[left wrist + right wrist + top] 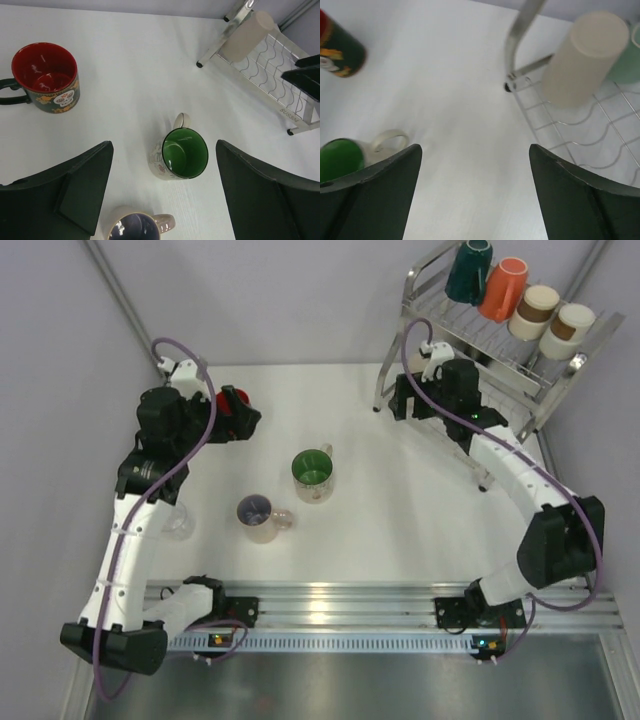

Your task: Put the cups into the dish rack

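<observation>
Although six cups [505,290] already stand in the dish rack [560,375], the red mug [47,77], green-lined mug [182,152] and pinkish mug [262,517] wait on the table [400,530], with the left end effector [164,145] and right end effector [475,147] both wide open, empty.

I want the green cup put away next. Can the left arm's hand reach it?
Probably yes. The left hand is open and empty, and the green cup stands upright just ahead of it. The red cup and pinkish cup stand apart, so nothing blocks the way.
</observation>
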Tool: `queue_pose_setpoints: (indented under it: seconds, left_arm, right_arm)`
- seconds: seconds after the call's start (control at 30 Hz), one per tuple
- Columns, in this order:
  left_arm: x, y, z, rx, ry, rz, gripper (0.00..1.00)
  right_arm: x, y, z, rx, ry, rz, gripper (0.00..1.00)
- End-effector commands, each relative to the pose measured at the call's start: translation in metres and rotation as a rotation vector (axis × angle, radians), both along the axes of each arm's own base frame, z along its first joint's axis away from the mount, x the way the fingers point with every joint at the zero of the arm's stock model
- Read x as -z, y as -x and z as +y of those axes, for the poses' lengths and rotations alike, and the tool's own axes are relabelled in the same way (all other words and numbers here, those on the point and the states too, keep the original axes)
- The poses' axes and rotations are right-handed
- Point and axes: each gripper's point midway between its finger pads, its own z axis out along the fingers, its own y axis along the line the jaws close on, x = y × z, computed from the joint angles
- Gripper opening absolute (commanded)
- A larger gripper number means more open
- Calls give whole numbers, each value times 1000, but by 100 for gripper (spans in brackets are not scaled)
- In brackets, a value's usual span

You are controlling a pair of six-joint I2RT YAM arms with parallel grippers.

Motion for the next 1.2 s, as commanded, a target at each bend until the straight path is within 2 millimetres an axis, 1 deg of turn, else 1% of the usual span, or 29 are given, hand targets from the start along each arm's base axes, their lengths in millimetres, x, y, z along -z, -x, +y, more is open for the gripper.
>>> queue_pose_setpoints:
  seconds: [0.0, 0.03, 0.07, 0.1, 0.13, 0.17, 0.27, 0.3, 0.33, 0.37, 0.4, 0.43, 0.47, 0.5, 0.53, 0.57, 0.6, 0.63, 0.67, 0.7, 0.77, 0.8, 0.83, 0.87, 0.9, 0.97, 1.07, 1.13, 1.17]
  left_arm:
    - [-6, -14, 9, -42, -51, -9, 89]
    - [-4, -17, 9, -44, -56, -4, 89]
    - [-3, -20, 10, -46, -69, -3, 89]
    - [-3, -23, 12, -54, -80, -3, 89]
    - [3, -29, 16, -78, -99, 10, 89]
    - [1, -32, 19, -88, -113, 4, 89]
    - [6, -46, 23, -111, -146, 20, 88]
    - [2, -52, 23, -114, -152, 12, 87]
    - [2, -55, 23, -113, -158, 15, 85]
    - [11, -65, 24, -120, -175, 40, 84]
    - [5, -70, 24, -123, -176, 29, 83]
    - [7, -75, 24, -124, -181, 34, 82]
    - [10, -80, 24, -125, -189, 43, 82]
    - [19, -89, 22, -118, -198, 67, 81]
    - [19, -96, 21, -114, -202, 69, 79]
    - [24, -101, 21, -109, -215, 77, 78]
    - [35, -109, 20, -106, -228, 104, 77]
    - [35, -114, 20, -107, -235, 104, 76]
    - [38, -118, 22, -113, -252, 106, 75]
    - [49, -125, 23, -116, -265, 130, 75]
    - [48, -133, 25, -126, -282, 126, 74]
    - [55, -139, 24, -123, -287, 142, 74]
    - [53, -145, 30, -156, -302, 137, 74]
    - [54, -148, 31, -162, -305, 140, 73]
    - [62, -154, 31, -166, -310, 155, 73]
    - [60, -161, 29, -165, -306, 150, 73]
    - [71, -174, 27, -159, -314, 168, 72]
    - [78, -182, 29, -165, -332, 181, 71]
    - [80, -184, 29, -162, -337, 181, 71]
  right_arm:
    - [-73, 46, 42, -221, -151, -123, 88]
    - [-65, 55, 44, -240, -167, -103, 88]
    - [-73, 68, 47, -272, -199, -108, 88]
    - [-73, 75, 50, -291, -214, -103, 88]
    - [-65, 84, 51, -311, -225, -80, 88]
    - [-74, 96, 55, -349, -260, -95, 88]
    - [-91, 121, 61, -410, -337, -121, 86]
    - [-95, 128, 62, -426, -353, -127, 85]
    - [-96, 133, 62, -433, -366, -132, 84]
    - [-108, 144, 61, -440, -390, -157, 82]
    - [-116, 149, 61, -448, -402, -186, 82]
    - [-121, 158, 59, -444, -422, -201, 78]
    - [-124, 159, 55, -421, -428, -215, 75]
    - [-127, 160, 52, -408, -431, -232, 70]
    - [-131, 167, 48, -395, -441, -250, 56]
    - [-134, 168, 43, -367, -442, -268, 49]
    - [-136, 170, 41, -358, -446, -275, 42]
    - [-138, 176, 38, -357, -454, -289, 37]
    - [-138, 179, 38, -364, -452, -288, 32]
    - [-135, 184, 42, -381, -446, -280, 31]
    - [-127, 191, 46, -400, -424, -264, 18]
    - [-125, 195, 50, -415, -424, -259, 9]
    - [-120, 196, 49, -410, -422, -262, 0]
    - [-119, 199, 52, -418, -425, -263, 0]
    - [-113, 199, 53, -417, -425, -253, 0]
    - [-111, 201, 56, -422, -427, -254, 0]
    - [-107, 200, 59, -424, -430, -255, 0]
    - [-94, 199, 63, -432, -432, -223, 1]
    - [-99, 198, 68, -461, -445, -257, 2]
